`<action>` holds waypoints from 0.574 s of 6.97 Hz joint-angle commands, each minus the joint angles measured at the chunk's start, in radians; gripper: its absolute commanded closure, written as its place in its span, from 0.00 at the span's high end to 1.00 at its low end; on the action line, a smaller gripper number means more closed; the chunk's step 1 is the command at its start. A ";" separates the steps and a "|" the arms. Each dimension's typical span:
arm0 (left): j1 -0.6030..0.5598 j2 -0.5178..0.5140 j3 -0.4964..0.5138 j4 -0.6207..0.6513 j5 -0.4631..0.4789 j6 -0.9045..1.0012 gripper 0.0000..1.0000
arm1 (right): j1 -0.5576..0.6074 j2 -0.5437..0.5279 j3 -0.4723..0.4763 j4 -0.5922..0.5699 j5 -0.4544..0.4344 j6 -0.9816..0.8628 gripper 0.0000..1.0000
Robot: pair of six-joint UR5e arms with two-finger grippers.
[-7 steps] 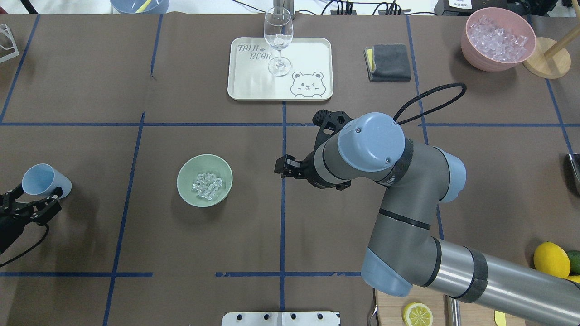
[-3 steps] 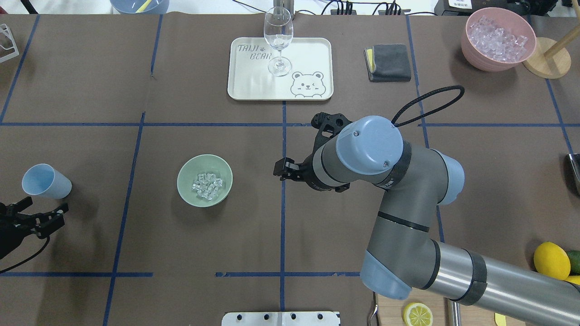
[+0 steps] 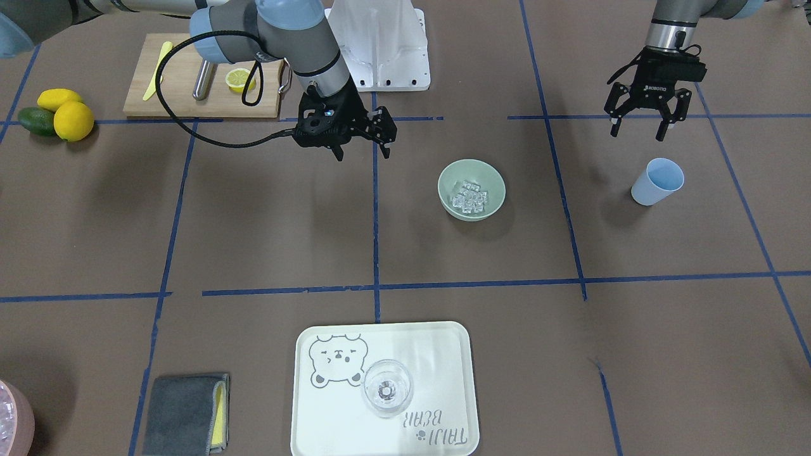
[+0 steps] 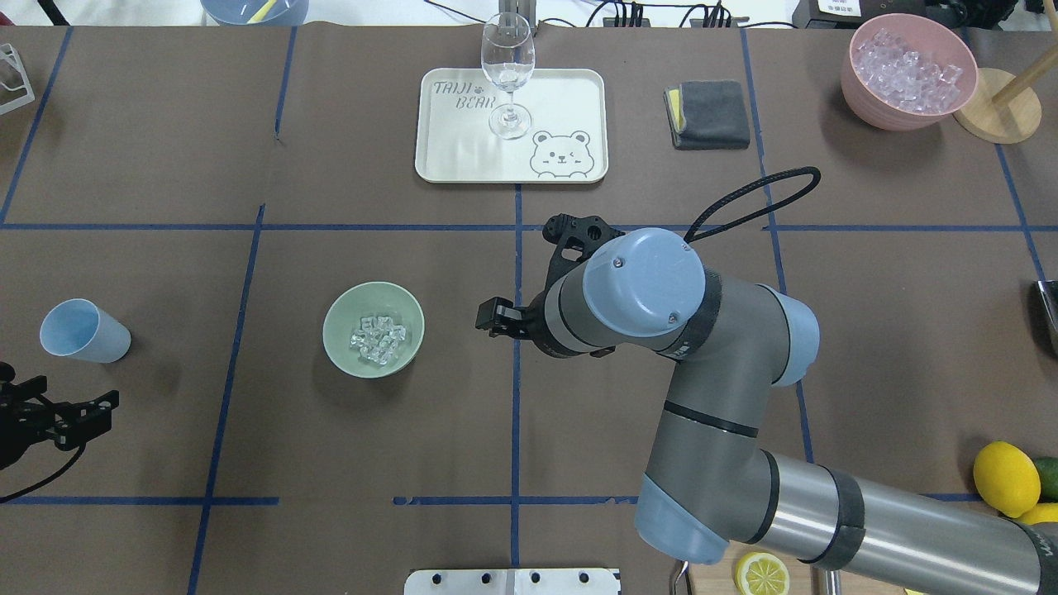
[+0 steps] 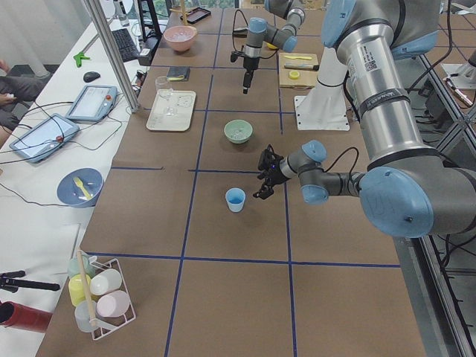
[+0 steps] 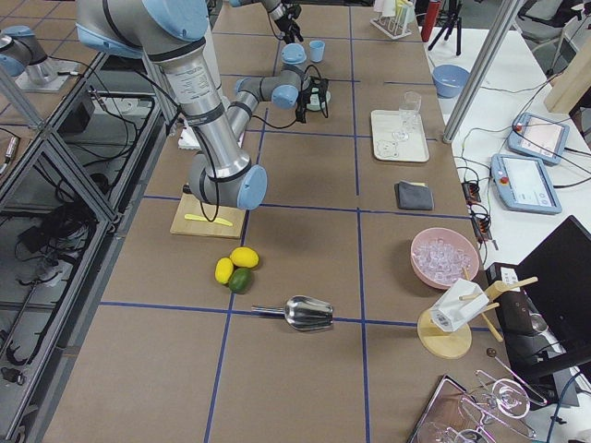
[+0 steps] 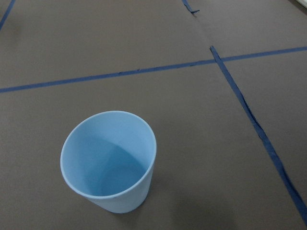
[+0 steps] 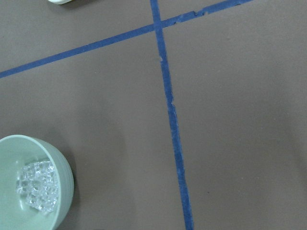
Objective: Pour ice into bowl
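On the worktop [image 4: 355,463], upright and well left of centre in the overhead view: the bowl [image 4: 337,324], with the ice [image 4: 378,340] heaped at its bottom, all inside the rim. Beside it on the robot's right, raised over a blue tape line [image 3: 375,209] and apart from the bowl: the right tool [image 3: 362,147], jaws spread wide, gripping nothing. Far out on the robot's left: the left tool [image 3: 637,130], likewise spread wide, clasping nothing, hanging near the light blue cup [image 3: 657,182] on its robot side without touching it. Stands upright and looks empty in the left wrist view, that cup. At the far edge from the robot: a pale tray [image 4: 579,91] with a bear drawing, bearing an upright wine glass [image 4: 507,74]; to one side of it a folded grey cloth [image 4: 711,114], and beyond that a pink container [image 4: 868,99] full of more clear cubes.
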 commanded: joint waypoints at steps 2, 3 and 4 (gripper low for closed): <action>-0.221 0.003 -0.100 0.132 -0.241 0.276 1.00 | -0.007 0.216 -0.249 0.001 -0.024 -0.006 1.00; -0.290 -0.012 -0.108 0.179 -0.307 0.350 1.00 | -0.007 0.289 -0.344 0.002 -0.049 -0.009 1.00; -0.391 -0.073 -0.111 0.273 -0.352 0.445 1.00 | -0.009 0.349 -0.435 0.002 -0.053 -0.010 1.00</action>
